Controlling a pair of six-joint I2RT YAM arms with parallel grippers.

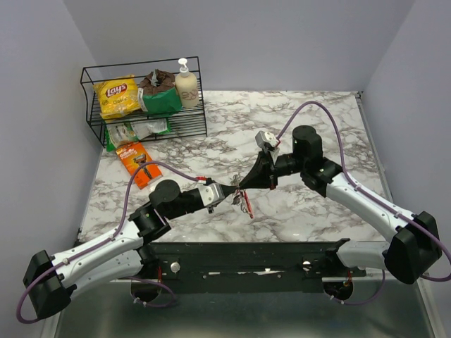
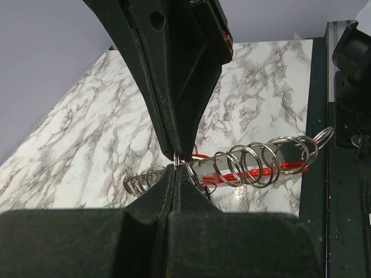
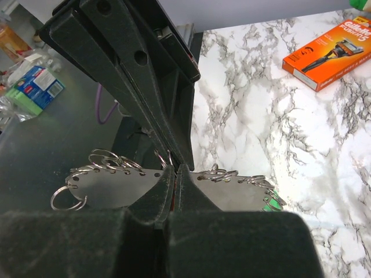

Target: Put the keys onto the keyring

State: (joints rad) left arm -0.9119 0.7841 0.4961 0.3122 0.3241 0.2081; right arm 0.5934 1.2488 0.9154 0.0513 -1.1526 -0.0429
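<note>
My left fingers (image 2: 153,200) and right fingers (image 3: 148,200) are both clenched on the keyring (image 2: 255,169) over the counter (image 1: 317,211). It's light and slick with floppy rings; I'd hold its stiff plate, though contact looks hidden.

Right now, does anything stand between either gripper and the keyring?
Nothing visible does. The left gripper and the right gripper meet at the keyring, each with fingers shut on the keyring's metal parts. The razor box lies well off to the side.
</note>
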